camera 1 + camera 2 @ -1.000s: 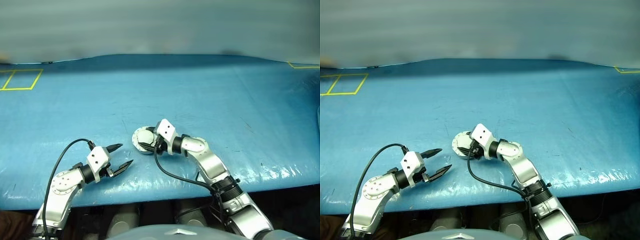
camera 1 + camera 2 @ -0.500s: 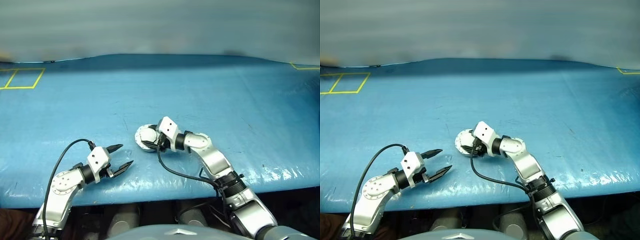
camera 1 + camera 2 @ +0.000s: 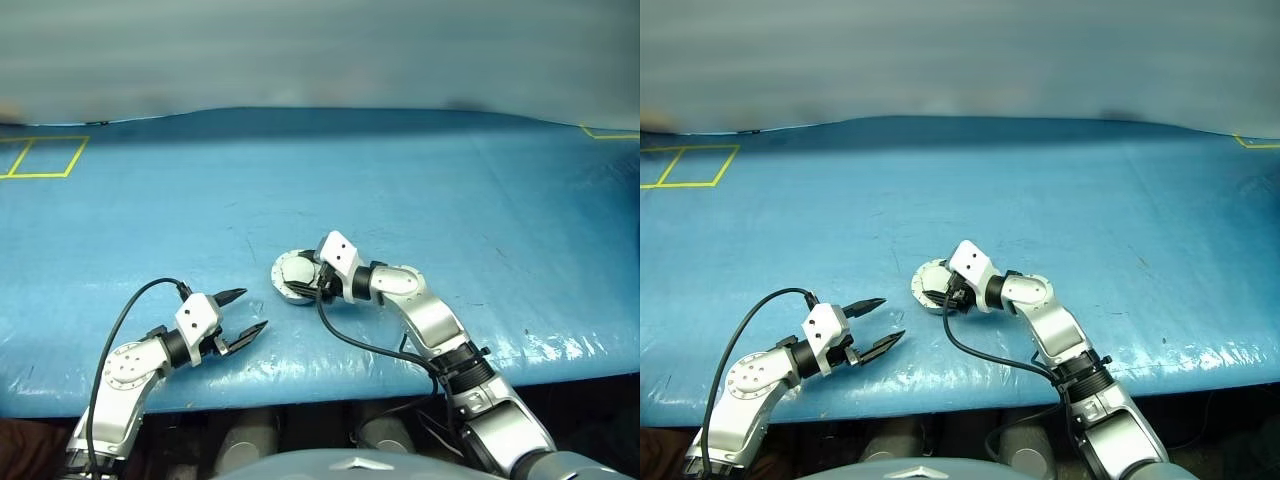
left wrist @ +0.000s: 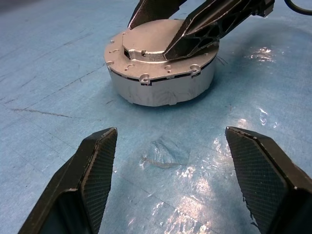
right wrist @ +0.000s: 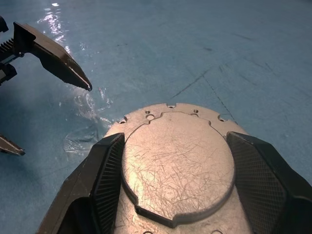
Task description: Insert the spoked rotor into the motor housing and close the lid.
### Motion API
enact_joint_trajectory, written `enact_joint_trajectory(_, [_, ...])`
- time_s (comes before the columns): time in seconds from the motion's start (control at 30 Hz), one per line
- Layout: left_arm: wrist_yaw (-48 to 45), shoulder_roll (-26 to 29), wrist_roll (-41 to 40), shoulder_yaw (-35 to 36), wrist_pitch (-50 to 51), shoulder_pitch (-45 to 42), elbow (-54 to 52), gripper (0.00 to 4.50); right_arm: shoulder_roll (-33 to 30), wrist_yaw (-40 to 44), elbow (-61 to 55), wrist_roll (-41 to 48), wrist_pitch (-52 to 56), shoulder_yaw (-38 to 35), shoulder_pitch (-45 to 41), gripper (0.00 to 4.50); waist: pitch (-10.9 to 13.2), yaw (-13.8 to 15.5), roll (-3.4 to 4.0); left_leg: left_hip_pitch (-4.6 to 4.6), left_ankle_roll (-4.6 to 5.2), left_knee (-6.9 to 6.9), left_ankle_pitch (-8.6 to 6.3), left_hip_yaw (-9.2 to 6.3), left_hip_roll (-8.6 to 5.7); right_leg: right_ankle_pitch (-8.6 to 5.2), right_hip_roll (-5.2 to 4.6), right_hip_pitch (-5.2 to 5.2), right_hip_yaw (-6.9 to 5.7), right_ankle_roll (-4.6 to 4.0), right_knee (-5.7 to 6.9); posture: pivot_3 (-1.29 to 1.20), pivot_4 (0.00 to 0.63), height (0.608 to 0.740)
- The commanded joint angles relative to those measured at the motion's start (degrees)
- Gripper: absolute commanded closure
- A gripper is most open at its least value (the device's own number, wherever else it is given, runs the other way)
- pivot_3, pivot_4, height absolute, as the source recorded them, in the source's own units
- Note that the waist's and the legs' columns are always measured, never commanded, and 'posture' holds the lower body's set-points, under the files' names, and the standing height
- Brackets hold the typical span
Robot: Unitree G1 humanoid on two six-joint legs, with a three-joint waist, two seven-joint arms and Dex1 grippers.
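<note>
Now seating lid [image 4: 163, 46] on housing [image 4: 161, 87]; right jaws spread astride lid, left jaws wide, empty nearby; next, pressing flush.

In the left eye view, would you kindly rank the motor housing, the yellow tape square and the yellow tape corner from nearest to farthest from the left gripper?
From the left gripper:
1. Motor housing, with the lid on it, just ahead and to the right.
2. Yellow tape square, far left of the table.
3. Yellow tape corner, far right edge.
</note>
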Motion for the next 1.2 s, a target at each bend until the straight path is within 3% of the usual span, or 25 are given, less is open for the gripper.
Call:
enact_joint_trajectory(0.03, [0.3,-0.3,-0.4,0.1,-0.4,0.0,-0.7,0.72,-1.6,-0.2,2.7,-2.6,-0.6,1.0,-0.4,1.49,0.0,0.0,0.0,0.01,0.0,0.0,0.0,0.0,0.0,0.0,0.0,0.01,0.0,0.0,0.0,0.0,0.15,0.74])
enact_joint_trajectory(0.47, [0.9,-1.1,-0.6,0.1,0.0,-0.3,-0.8,0.72,-3.0,2.0,5.4,-1.2,1.0,0.9,-0.8,1.49,0.0,0.2,0.0,0.05,0.0,0.05,0.0,0.0,0.0,0.01,-0.03,0.11,-0.04,0.01,-0.03,0.0,0.15,0.74])
enact_joint_trajectory(0.6, [6.3,-4.3,-1.7,1.9,3.4,-3.2,-1.6,0.72,-2.7,2.0,4.8,-0.9,1.2,0.9,-0.3,1.49,-0.1,0.3,0.01,0.05,0.01,0.04,0.0,-0.07,0.0,0.05,-0.03,0.17,-0.11,0.07,-0.21,0.0,0.15,0.74])
enact_joint_trajectory(0.7, [8.4,-5.2,0.8,1.1,2.8,-5.1,-2.1,1.32,-2.6,1.9,4.3,-1.0,1.3,1.0,0.0,1.49,-0.1,0.3,-0.03,0.05,0.01,0.05,0.0,-0.1,0.0,0.1,0.0,0.24,-0.14,0.1,-0.26,0.0,0.15,0.74])
enact_joint_trajectory(1.0, [10.4,-8.4,4.7,-4.0,2.6,-9.8,0.5,4.34,-2.7,1.5,3.0,-1.2,1.4,1.1,0.6,1.49,-0.1,0.3,-0.02,0.03,0.04,-0.01,-0.02,-0.07,-0.01,0.32,0.0,0.27,-0.13,0.4,-0.47,0.0,0.15,0.74])
enact_joint_trajectory(1.2, [11.6,-8.6,6.9,-5.6,4.0,-11.5,2.1,4.47,-3.0,0.7,2.0,-1.2,1.7,0.6,1.3,1.49,-0.1,0.4,-0.02,0.02,0.05,-0.02,-0.02,-0.07,-0.02,0.32,0.0,0.27,-0.13,0.41,-0.48,0.0,0.15,0.74])
